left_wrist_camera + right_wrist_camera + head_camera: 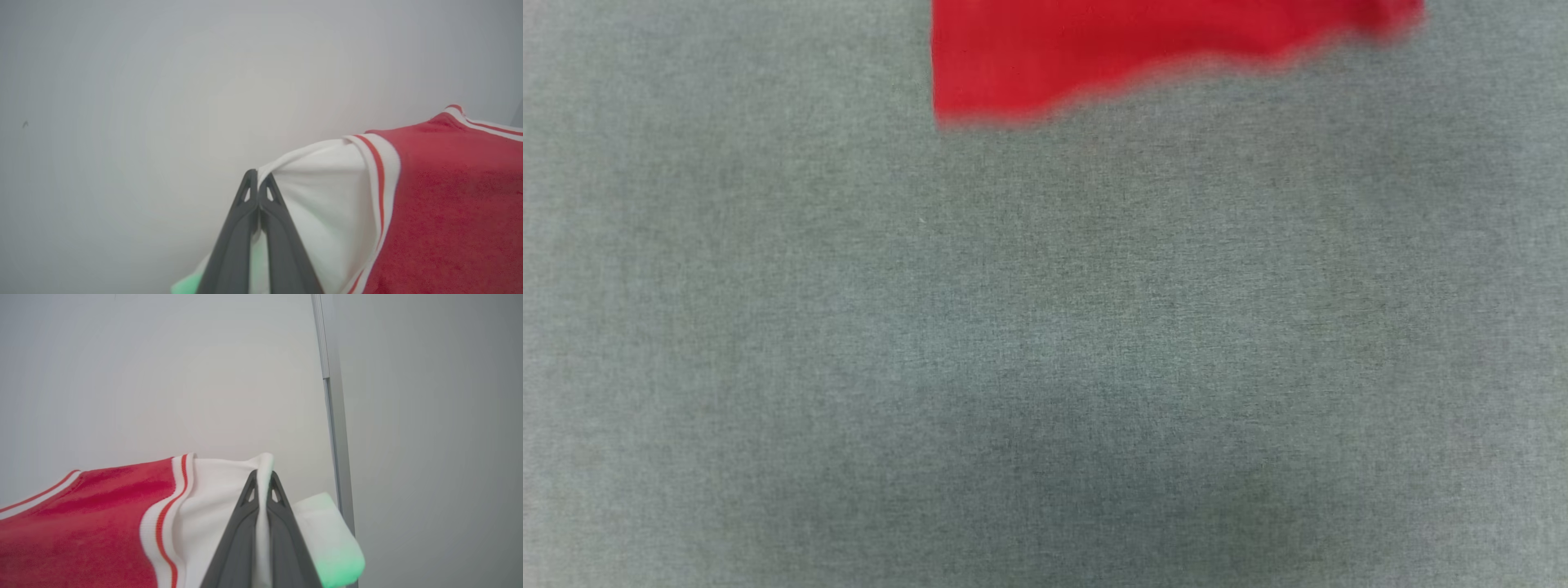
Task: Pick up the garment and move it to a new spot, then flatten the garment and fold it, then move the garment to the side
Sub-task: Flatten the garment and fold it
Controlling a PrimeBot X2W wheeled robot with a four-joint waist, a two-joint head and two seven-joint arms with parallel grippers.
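Head view looks straight down on a grey, woven desk, and at its top edge, right of the middle, hangs a red piece of the garment, its lower border wavy and blurred (I cannot tell whether it touches the cloth below). In the left wrist view the left claw has its two dark fingers pressed together, tips meeting, with a pinch of white sleeve caught between them. From there the fabric spreads to the right, past a white band with a red stripe, into the red body of the shirt, which is pulled fairly taut and held up in front of a plain pale wall. The right wrist view gives the mirror of that: the right claw is closed too, a fold of the other white sleeve sticking up between its fingertips, and the red cloth running away to the left beyond a striped band. Just right of those fingers sits a soft white patch tinged green, too blurred to make out. Behind it a narrow grey strip runs up the wall.
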